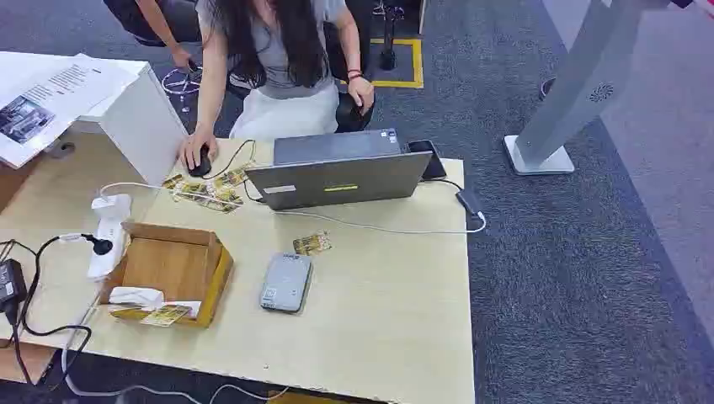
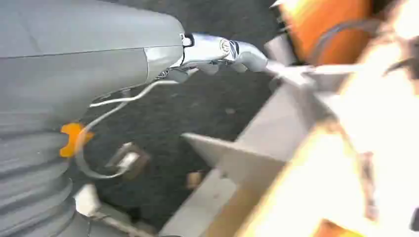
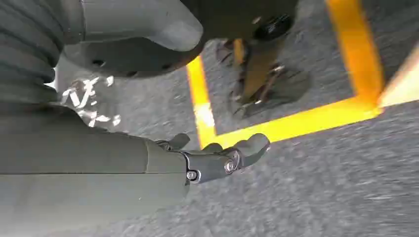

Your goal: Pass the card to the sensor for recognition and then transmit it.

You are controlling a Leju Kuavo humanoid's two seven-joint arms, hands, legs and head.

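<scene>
A yellow patterned card (image 1: pixel 311 244) lies flat on the light wooden table (image 1: pixel 396 311), just beyond the flat grey sensor (image 1: pixel 285 283). Several similar cards (image 1: pixel 206 192) are scattered near the laptop's left corner, and one more card (image 1: pixel 166 316) rests on the front edge of the open cardboard box (image 1: pixel 173 269). In the left wrist view my left hand (image 2: pixel 207 49) hangs beside the table with its fingers stretched out and nothing in them. My right hand (image 3: pixel 217 160) hangs over grey carpet, fingers loosely extended and holding nothing.
A grey laptop (image 1: pixel 337 177) stands at the table's far edge, where a seated person has a hand on a black mouse (image 1: pixel 199 162). A white power strip (image 1: pixel 108 236) and cables lie at the left. A white stand (image 1: pixel 572 93) rises from the carpet at the right.
</scene>
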